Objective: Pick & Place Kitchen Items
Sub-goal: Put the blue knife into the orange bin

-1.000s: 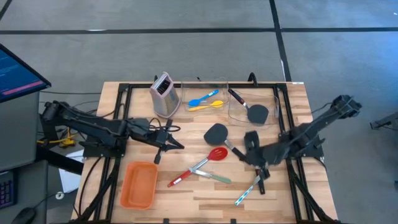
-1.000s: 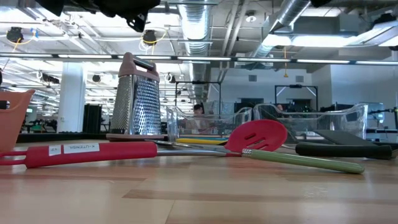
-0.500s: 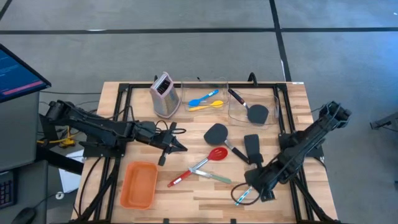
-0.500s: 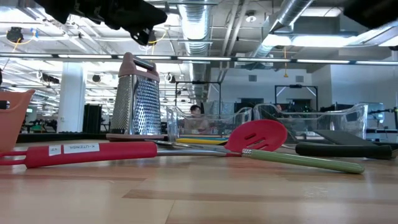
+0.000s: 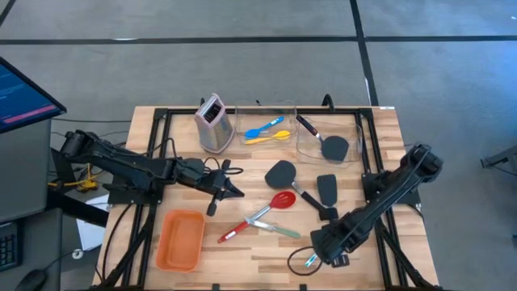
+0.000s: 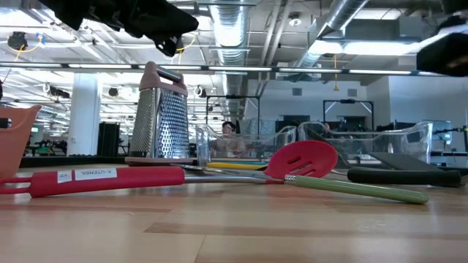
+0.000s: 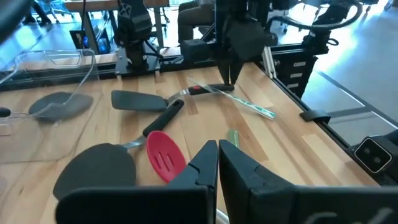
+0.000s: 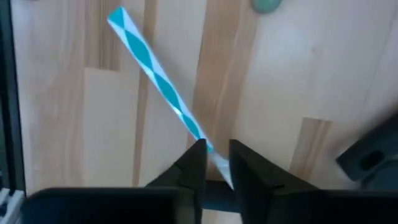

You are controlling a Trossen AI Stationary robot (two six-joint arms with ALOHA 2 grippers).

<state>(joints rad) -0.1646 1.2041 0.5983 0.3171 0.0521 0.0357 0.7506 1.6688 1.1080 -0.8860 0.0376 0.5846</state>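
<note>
Right tool low at the desk's near edge, fingers nearly closed astride the blue-handled thin tool. No firm pinch visible, so grip uncertain. Handle lies flat, long axis diagonal, pointing away from the tool toward the desk's near edge. Looks light, stiff, slick; best taken mid-handle. Farther in: red spoon, black spatula. Left tool waits above mid-desk, fingers near together, holding nothing.

On the wooden surface, the right tool sits low over a blue-handled utensil near the front edge. The left tool hovers mid-surface, between the box grater and the orange tray.
</note>
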